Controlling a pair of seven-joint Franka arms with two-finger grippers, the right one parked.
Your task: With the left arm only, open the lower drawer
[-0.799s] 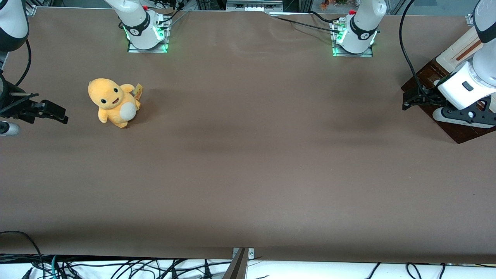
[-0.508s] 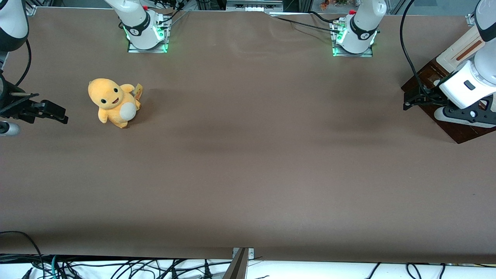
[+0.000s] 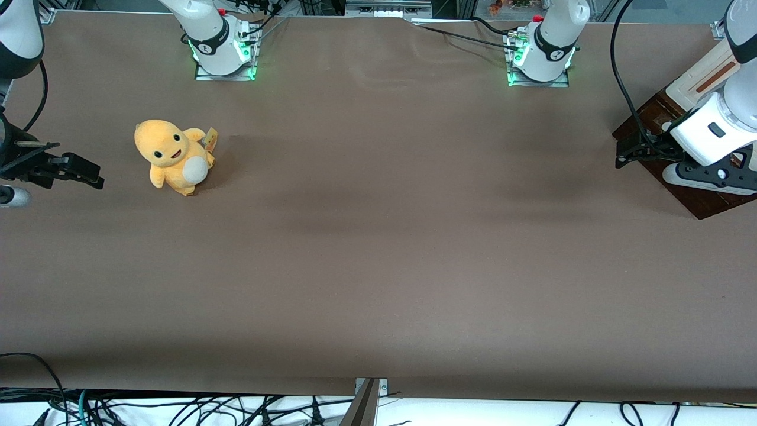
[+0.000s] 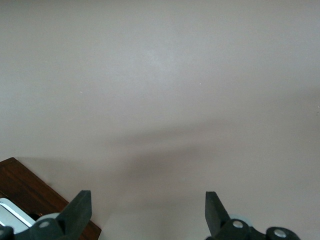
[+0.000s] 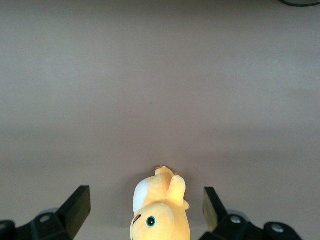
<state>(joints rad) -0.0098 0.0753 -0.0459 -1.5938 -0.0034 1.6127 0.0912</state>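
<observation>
The small cabinet stands at the working arm's end of the table, showing dark-brown wood under a cream-white top panel. The left arm hangs over it and covers most of its front, so I cannot pick out the lower drawer from the rest. My gripper hangs high at the cabinet's edge that faces the table's middle, with nothing in it. The left wrist view shows the gripper open wide over bare table. A corner of dark-brown wood with a pale silver-white piece lies beside one finger.
A yellow plush toy stands toward the parked arm's end of the table. Two green-lit arm bases stand along the table's edge farthest from the front camera. Brown tabletop spreads between the plush and the cabinet.
From the earliest frame my wrist and gripper have barely moved. Since half a second ago nothing has visibly moved.
</observation>
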